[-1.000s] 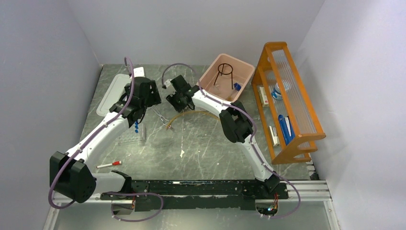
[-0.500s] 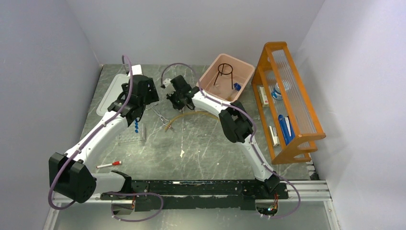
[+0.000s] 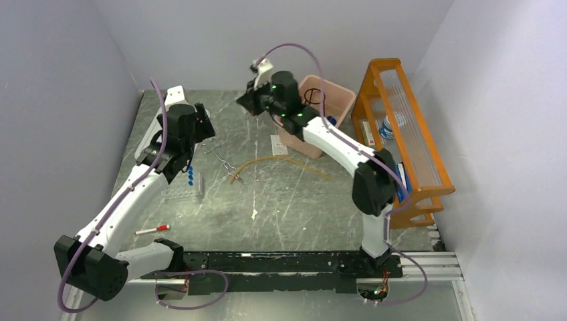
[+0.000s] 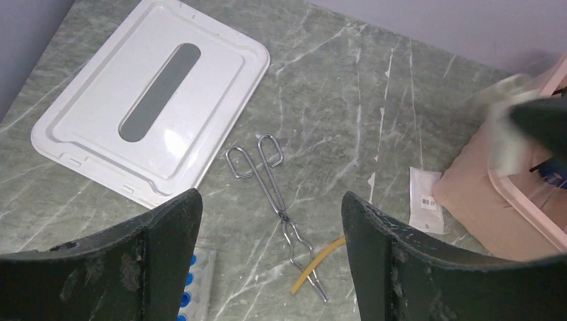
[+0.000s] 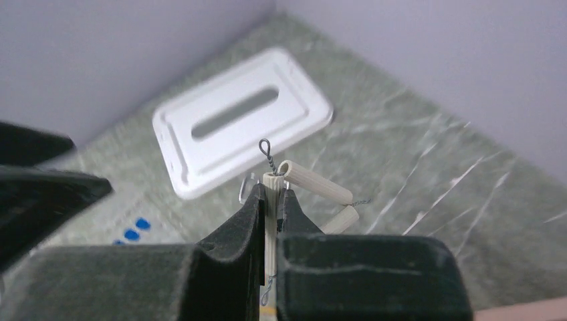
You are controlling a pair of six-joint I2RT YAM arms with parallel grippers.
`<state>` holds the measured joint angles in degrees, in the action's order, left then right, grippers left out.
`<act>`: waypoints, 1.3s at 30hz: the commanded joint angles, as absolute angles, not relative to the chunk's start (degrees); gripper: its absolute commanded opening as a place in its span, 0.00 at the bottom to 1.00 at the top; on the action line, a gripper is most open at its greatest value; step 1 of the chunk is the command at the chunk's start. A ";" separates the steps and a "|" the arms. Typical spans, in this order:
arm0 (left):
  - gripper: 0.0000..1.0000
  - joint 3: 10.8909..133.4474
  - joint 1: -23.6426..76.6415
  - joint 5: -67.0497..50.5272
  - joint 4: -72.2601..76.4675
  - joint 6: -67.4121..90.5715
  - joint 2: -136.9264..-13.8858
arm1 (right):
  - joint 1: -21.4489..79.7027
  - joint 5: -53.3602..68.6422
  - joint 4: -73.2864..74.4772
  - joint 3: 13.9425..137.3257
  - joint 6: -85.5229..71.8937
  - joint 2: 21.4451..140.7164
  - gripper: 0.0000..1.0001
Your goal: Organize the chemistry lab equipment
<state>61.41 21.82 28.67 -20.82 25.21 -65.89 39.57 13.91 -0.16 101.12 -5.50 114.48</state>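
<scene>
The right gripper is up in the air just left of the pink bin, pressed together on one leg of the white triangle. Light little thing, this. Its stiff ceramic sleeves are threaded on thin twisted wire, so I'd call it chalky rather than slick, and chippable if dropped. The pinch on a sleeve looks the sensible hold, since the wire ends would only bend or slip.

The left gripper hangs spread wide over the metal tongs, which lie flat on the table well left of the bin. They look rigid, smooth and thin, and probably slippery. My pick would be the crossing point near the pivot, where both arms can be caught together.

From overhead the triangle is only a pale fleck at the arm's tip. The right wrist camera shows its sleeves, the wire loop and the pinch itself. The overhead alone lays out the full table: the amber tubing curving in front of the bin and the blue-capped tubes far to its left. The left wrist view adds a small white packet lying just beside the bin's wall.
</scene>
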 commanded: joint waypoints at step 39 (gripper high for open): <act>0.80 59.00 21.00 14.63 -17.68 24.61 -67.28 | 24.36 -5.03 2.40 87.18 -17.48 116.69 0.01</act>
